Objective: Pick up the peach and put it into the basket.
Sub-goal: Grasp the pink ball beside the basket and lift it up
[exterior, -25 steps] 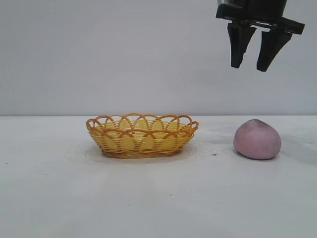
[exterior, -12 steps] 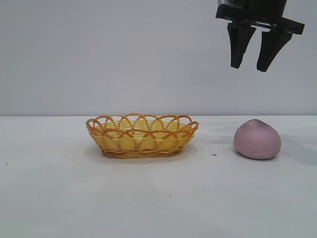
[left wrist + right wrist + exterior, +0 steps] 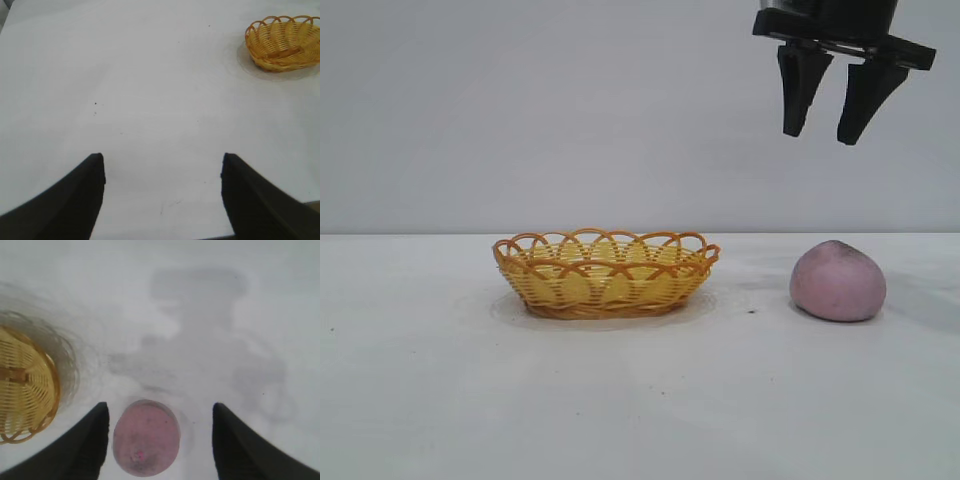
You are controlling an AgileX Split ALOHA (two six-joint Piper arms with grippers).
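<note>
The mauve-pink peach (image 3: 838,281) rests on the white table at the right. High above it hangs my right gripper (image 3: 821,137), open and empty, fingers pointing down. In the right wrist view the peach (image 3: 145,437) lies far below between the open fingers of the right gripper (image 3: 160,412), nearer one of them. The yellow wicker basket (image 3: 606,272) with its orange looped rim stands at the table's middle, empty, left of the peach; its edge shows as basket (image 3: 27,390). My left gripper (image 3: 162,162) is open over bare table, with the basket (image 3: 283,42) far off.
White tabletop (image 3: 640,400) with a few small dark specks; a plain grey wall behind. The right arm's shadow falls on the table beyond the peach in the right wrist view.
The right gripper has stayed in place; peach and basket have not moved.
</note>
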